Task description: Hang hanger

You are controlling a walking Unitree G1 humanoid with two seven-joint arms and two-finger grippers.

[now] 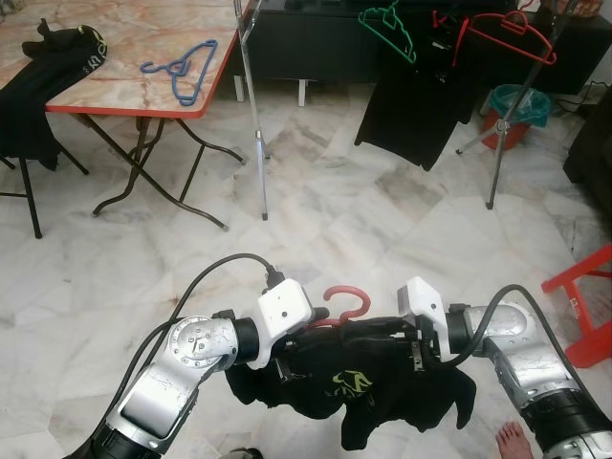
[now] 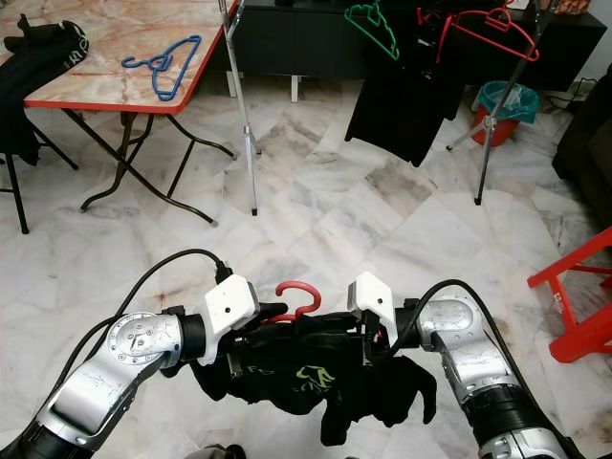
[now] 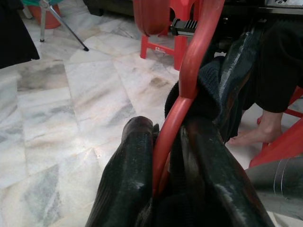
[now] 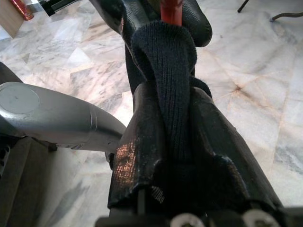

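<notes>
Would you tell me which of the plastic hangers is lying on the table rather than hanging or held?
The blue plastic hanger, flat on the red-edged marble-patterned table.

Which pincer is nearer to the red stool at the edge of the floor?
Right. The right pincer grips the shirt on the red hanger, on the side of the red stool; the left pincer holds the hanger's far end.

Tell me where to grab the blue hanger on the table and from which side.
Grip the blue hanger on its straight bar, coming from above: it lies flat on the table, so a pincer can only straddle the thin bar top-down.
</notes>
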